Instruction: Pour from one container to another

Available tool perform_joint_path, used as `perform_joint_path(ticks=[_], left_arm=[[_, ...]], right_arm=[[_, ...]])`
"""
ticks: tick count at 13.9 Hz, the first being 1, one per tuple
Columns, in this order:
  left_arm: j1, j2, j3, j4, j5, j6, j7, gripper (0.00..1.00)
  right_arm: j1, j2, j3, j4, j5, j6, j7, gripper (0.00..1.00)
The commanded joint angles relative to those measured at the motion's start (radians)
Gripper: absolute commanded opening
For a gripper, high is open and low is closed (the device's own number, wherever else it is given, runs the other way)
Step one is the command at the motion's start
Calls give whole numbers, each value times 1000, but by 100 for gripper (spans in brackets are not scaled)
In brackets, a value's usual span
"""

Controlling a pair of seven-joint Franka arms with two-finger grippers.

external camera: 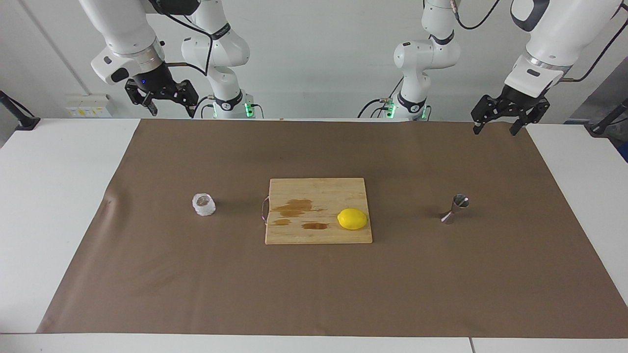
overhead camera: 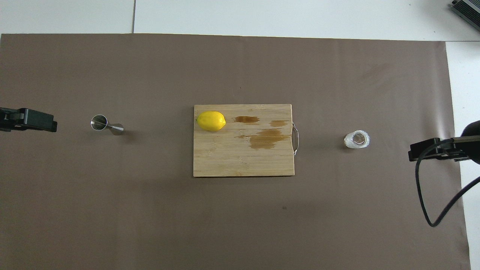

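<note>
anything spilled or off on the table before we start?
Yes: brown wet-looking patches stain the cutting board beside the lemon. The frosted cup and steel jigger stand upright on the mat, untouched.

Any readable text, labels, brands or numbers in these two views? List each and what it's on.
None can be read.
Wall box with yellow stickers, at the right arm's end: marks too small to read.
Frosted cup, steel jigger, lemon, cutting board, brown mat: no print visible.
Both arms and each pincer: no legible marking.
</note>
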Motion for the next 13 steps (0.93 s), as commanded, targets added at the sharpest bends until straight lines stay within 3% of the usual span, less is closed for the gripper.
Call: perform_joint_path(ticks=[1, 9, 13], left_arm=[[-3, -24, 2, -21, -7, -1, -3, 100], [13, -30, 11, -27, -14, 4, -33, 100], [60, -50, 14, -100, -126, 7, -277, 100]], right_arm=[[-8, -26, 1, -27, -11, 6, -27, 100], [-8, -26, 1, -27, -9, 6, -27, 100], [-8, -26, 1, -27, -9, 6, -27, 100]])
